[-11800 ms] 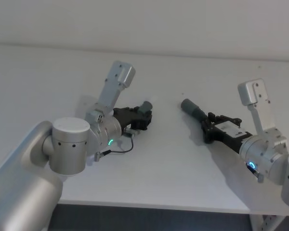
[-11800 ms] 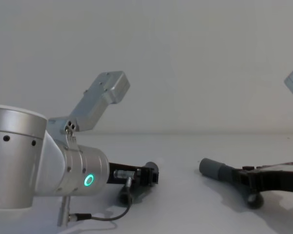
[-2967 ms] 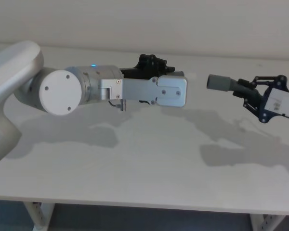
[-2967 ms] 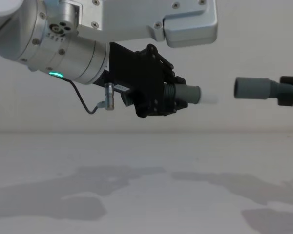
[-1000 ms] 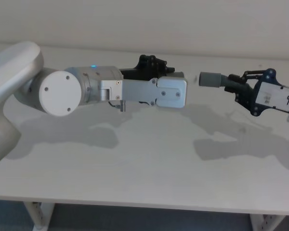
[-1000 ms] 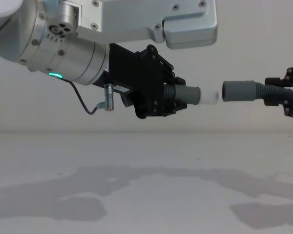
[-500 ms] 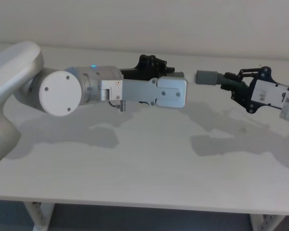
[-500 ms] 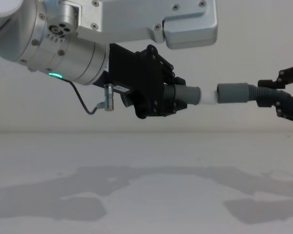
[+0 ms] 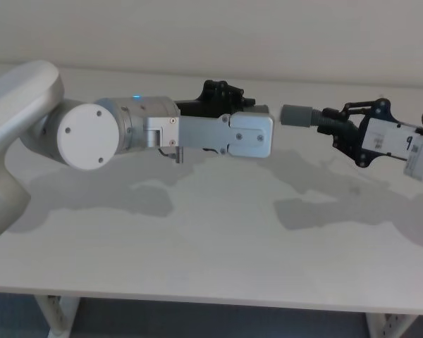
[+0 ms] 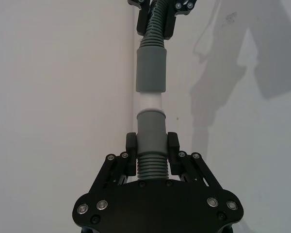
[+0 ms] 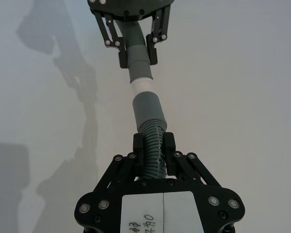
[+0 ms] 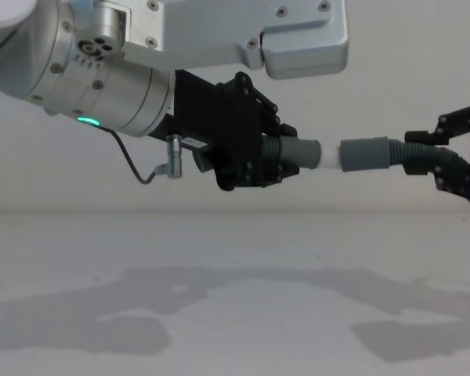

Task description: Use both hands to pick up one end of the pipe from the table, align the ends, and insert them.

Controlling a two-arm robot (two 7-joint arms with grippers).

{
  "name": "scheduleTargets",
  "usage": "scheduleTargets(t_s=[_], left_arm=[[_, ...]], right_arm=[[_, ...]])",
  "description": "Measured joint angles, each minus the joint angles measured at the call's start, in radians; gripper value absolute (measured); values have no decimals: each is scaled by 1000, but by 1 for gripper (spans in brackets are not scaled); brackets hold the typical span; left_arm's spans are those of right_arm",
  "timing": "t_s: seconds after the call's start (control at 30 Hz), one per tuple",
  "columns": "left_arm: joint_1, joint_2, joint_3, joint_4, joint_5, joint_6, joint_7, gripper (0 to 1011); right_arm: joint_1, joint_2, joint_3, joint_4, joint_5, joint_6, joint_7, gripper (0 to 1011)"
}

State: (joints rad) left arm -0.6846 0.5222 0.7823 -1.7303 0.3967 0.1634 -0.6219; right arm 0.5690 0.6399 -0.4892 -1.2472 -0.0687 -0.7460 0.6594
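The left gripper (image 12: 276,160) is clamped on the ribbed part of one pipe piece (image 10: 151,141), and the right gripper (image 11: 153,145) is clamped on the ribbed part of the other pipe piece (image 11: 149,128); both pieces are held in the air, well above the table (image 9: 218,239), and they point toward each other between the two arms. The pale tip (image 10: 150,102) of the left piece has its front just inside the grey socket sleeve (image 10: 151,70) of the right piece, with most of the pale part bare between the two collars, so I judge that the insertion has only started; in both wrist views the two pieces make nearly one straight line, which looks good for pushing further. The pipe seems light, and the corrugated section looks somewhat flexible, while the smooth collars look stiffer; for this reason the hold close behind each collar is sensible, because the ribs give grip against sliding and a short free length bends less under the push; a hold farther back could let the hose buckle, and a small tilt could jam the tip at the sleeve's mouth.
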Motion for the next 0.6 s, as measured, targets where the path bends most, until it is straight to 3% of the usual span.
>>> scheduleTargets(t_s=[0.6], left_arm=[[0, 0, 0, 0, 0, 0, 0, 359]], right_arm=[[-1, 6, -13, -16, 2, 2, 5, 236]])
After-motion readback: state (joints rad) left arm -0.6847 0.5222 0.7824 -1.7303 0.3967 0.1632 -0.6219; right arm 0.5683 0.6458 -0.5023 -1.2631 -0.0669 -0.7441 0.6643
